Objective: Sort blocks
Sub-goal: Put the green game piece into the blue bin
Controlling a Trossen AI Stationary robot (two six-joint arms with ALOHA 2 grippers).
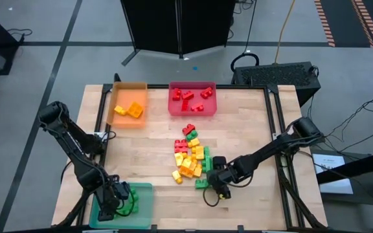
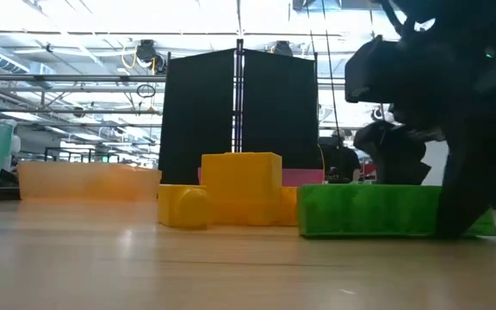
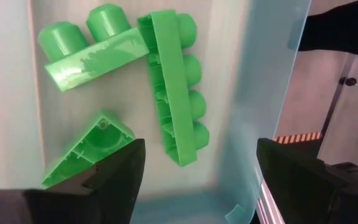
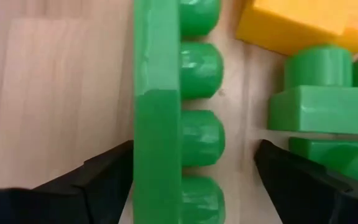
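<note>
Green long block [image 4: 157, 118] cut off between spread right fingers [image 4: 98, 183], ungripped, left fingers [image 3: 114, 171] apart, empty

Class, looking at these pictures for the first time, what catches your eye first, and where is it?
A bright heap of red, yellow and green blocks lies mid-table. The right gripper straddles a long green block at the heap's near edge, fingers open. The left gripper hovers over green blocks in the teal tray.

Mixed blocks [image 1: 190, 157] piled mid-table, 3 green blocks [image 3: 166, 81] lying tipped
</note>
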